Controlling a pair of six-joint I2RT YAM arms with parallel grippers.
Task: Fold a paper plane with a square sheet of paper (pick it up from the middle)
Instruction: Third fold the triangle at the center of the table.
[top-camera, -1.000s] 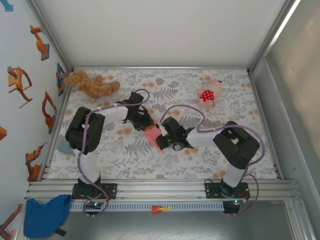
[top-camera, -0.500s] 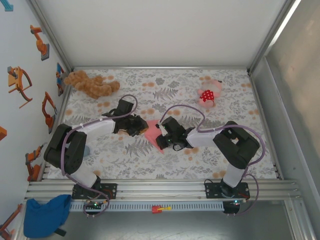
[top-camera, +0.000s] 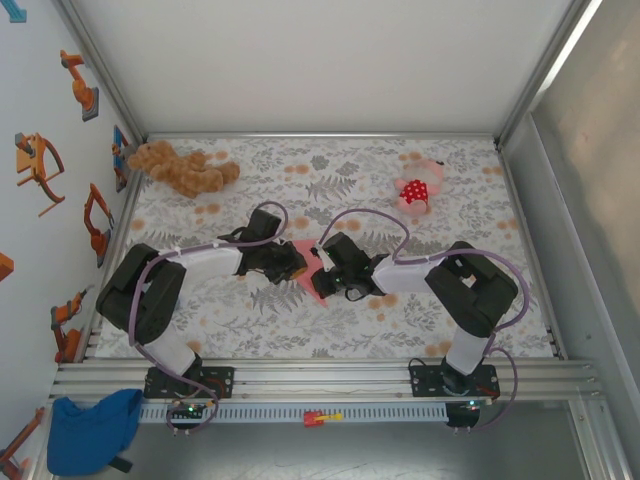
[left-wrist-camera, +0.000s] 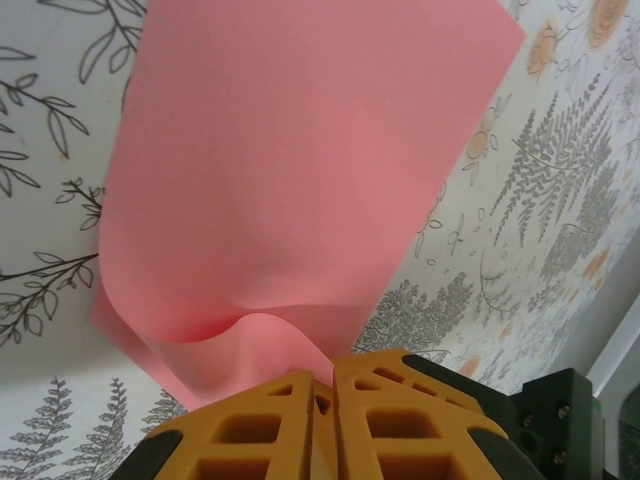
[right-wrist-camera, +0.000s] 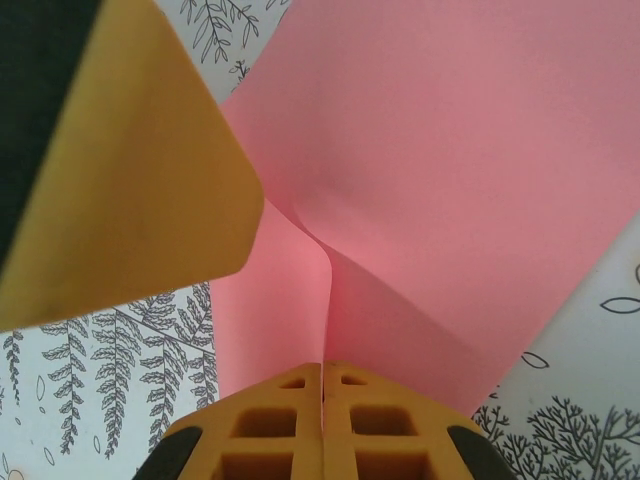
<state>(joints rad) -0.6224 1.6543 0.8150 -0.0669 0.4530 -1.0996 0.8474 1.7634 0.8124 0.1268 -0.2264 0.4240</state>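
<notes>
The square sheet of paper is salmon pink and lies buckled at mid-table between my two grippers. My left gripper comes at it from the left. In the left wrist view its orange fingers stand together, pinching the near edge of the sheet, which humps up in front of them. My right gripper is shut on a raised fold of the sheet; the crease runs straight into its closed fingertips. One left finger looms at the right wrist view's upper left.
A brown plush toy lies at the back left and a pink plush toy with a red dotted patch at the back right. Floral cloth covers the table. A blue cloth sits beyond the front rail.
The left gripper moved nearer, onto the sheet's left edge, and its jaws closed on it. The right gripper kept its hold and place.
</notes>
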